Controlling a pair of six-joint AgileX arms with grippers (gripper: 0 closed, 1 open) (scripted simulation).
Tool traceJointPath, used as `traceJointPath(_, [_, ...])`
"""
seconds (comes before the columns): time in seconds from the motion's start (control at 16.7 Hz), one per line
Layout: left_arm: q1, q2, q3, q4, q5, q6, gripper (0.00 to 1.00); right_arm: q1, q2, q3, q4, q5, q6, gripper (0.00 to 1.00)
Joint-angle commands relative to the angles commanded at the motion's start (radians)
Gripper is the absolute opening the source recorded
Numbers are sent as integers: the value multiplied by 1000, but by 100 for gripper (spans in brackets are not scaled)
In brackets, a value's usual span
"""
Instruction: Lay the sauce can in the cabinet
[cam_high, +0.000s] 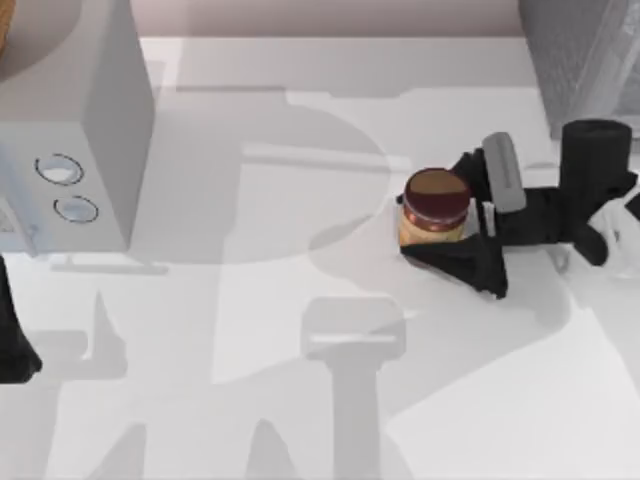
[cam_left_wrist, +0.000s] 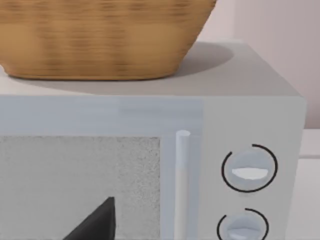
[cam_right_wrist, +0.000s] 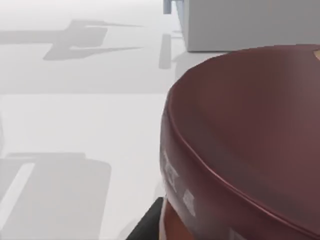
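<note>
I am working over a white worktop (cam_high: 300, 400), and the largest thing on it is the grey microwave (cam_high: 80, 130) at the upper left of the top view, a box with two round dials (cam_high: 60, 170) on its face; the left wrist view shows its upright door handle (cam_left_wrist: 182, 175) and a wicker basket (cam_left_wrist: 100, 37) sitting on its roof. The door looks closed from here, but I judge it is not standing in the way of the placing. My left arm is waiting at the left edge of the top view, facing that door, and I cannot tell how its claw is set. My right claw (cam_high: 440, 232) is reaching in from the right of centre, its dark fingers (cam_high: 450, 262) lying on either side of the sauce can (cam_high: 435, 205), which is standing upright on the worktop right of centre. I cannot tell whether the fingers are pressing on the can yet. I take this as the grasping step: next I am needing a firm squeeze on the label, a clean lift, and a carry toward the grey cabinet at the upper right of the top view.
</note>
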Motion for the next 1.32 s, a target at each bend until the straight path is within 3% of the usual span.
traceJointPath(0.12, [0, 0, 0, 0, 0, 0, 100, 0, 0, 0, 0, 0, 0, 2])
traceJointPath(0.18, [0, 0, 0, 0, 0, 0, 100, 0, 0, 0, 0, 0, 0, 0])
traceJointPath(0.78, [0, 0, 0, 0, 0, 0, 100, -4, -15, 3, -15, 3, 1, 0])
traceJointPath(1.32, [0, 0, 0, 0, 0, 0, 100, -4, -343, 43, -391, 4, 4, 0])
